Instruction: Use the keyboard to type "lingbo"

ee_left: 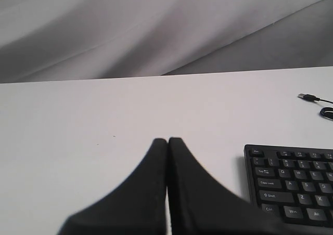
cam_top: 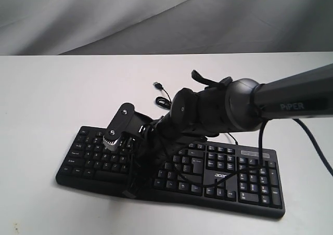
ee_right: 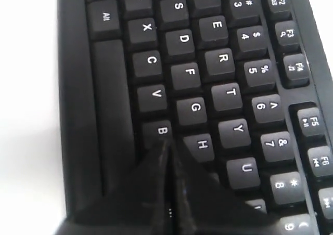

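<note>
Right tool (ee_right: 169,144) closed, empty, tip at B key (ee_right: 156,131) | keyboard (cam_top: 250,179) "acer" | arm (cam_top: 291,97) "PIPER"

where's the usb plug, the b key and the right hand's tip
usb plug (cam_top: 157,84), exterior view, on the plug's body.
b key (ee_right: 159,131), right wrist view, on the key top by its legend.
right hand (ee_right: 167,148), right wrist view, where its closed fingertips meet.

My right arm (cam_top: 291,97) reaches across, wrist pitched down; right gripper (ee_right: 167,147) pinched closed. Left gripper (ee_left: 167,140) closed too, fingers touching.
</note>
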### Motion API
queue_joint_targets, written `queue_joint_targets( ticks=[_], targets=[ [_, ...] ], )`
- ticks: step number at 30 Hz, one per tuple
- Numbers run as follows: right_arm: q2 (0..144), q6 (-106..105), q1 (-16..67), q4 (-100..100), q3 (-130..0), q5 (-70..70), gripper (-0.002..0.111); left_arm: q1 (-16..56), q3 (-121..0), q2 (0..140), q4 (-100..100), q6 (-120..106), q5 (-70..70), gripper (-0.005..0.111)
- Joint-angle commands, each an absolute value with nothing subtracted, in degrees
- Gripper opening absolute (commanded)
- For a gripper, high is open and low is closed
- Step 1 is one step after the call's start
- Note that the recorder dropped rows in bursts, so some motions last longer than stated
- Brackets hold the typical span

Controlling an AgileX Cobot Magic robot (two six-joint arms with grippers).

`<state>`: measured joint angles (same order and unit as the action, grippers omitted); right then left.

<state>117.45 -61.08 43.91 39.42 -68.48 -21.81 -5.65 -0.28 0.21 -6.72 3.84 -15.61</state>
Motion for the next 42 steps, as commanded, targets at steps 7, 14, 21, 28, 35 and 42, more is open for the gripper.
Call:
queue_joint_targets(
  ticks=[7, 14, 21, 28, 35, 42],
  targets=[
    [117.2, -61.5, 44.0, 38.7, -74.9, -24.7, 0.000, -5.7, 0.0, 0.0, -6.7, 4.0, -15.0, 0.001],
    [120.4, -61.5, 44.0, 38.6, -76.8, -24.9, 0.000, -5.7, 0.0, 0.0, -6.7, 4.0, -15.0, 0.001],
    [121.2, -61.5, 44.0, 38.8, -77.5, -25.5, 0.000, -5.7, 0.0, 0.0, -6.7, 4.0, -15.0, 0.001],
    [121.5, -61.5, 44.0, 38.9, -77.5, -24.8, 0.000, -5.7, 0.0, 0.0, -6.7, 4.0, -15.0, 0.001],
    [121.5, -61.5, 44.0, 38.8, -77.5, -24.1, 0.000, -5.7, 0.0, 0.0, -6.7, 4.0, -15.0, 0.001],
    [121.5, -61.5, 44.0, 38.7, -77.5, -24.0, 0.000, -5.7, 0.0, 0.0, -6.7, 4.0, -15.0, 0.001]
  ],
)
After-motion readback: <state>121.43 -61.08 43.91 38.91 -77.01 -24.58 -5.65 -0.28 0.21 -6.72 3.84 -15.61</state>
